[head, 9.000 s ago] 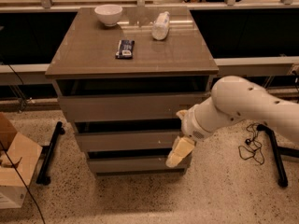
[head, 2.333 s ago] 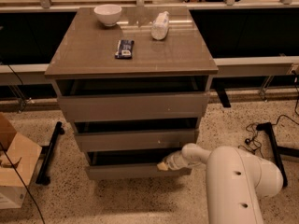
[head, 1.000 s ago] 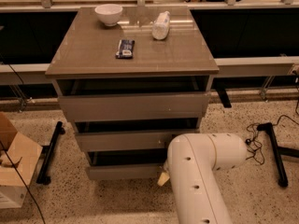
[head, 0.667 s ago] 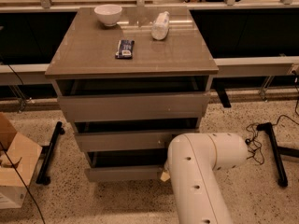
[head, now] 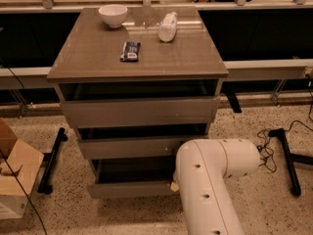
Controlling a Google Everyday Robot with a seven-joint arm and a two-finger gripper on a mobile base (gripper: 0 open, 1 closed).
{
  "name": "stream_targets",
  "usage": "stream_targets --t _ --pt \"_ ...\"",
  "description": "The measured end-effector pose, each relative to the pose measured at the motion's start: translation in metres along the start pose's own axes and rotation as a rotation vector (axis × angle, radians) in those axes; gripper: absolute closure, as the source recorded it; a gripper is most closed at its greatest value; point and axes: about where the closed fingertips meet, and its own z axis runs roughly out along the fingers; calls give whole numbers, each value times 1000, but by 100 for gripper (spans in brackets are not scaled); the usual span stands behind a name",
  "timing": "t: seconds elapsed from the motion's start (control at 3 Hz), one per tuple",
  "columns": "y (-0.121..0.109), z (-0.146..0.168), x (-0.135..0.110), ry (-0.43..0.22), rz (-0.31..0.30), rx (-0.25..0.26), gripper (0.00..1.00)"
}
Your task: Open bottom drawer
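Observation:
The bottom drawer (head: 129, 189) is the lowest grey-taupe front of the cabinet. It stands pulled out a little, with a dark gap showing above its front. My gripper (head: 174, 186) is at the drawer front's right end. Only a small tan tip of it shows past my white arm (head: 210, 180), which covers the rest. The middle drawer (head: 127, 147) and the top drawer (head: 139, 111) sit above, each slightly ajar.
On the cabinet top are a white bowl (head: 112, 14), a white bottle lying on its side (head: 167, 26) and a dark packet (head: 130, 51). A cardboard box (head: 14, 175) stands at left. Black stand legs (head: 51, 160) (head: 286, 155) and cables lie on the speckled floor.
My arm has swung in close in front of the cabinet's lower right. The bottom drawer front has come out slightly towards the camera since a second ago.

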Motion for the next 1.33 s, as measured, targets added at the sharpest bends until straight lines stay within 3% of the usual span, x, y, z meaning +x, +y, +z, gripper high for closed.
stream_targets --t 0.67,1.0,1.33 --pt "2 2 1 2 0 -4 18" --pt "16 4 4 63 -85 -18 0" --pt "40 2 21 131 -209 -51 0"
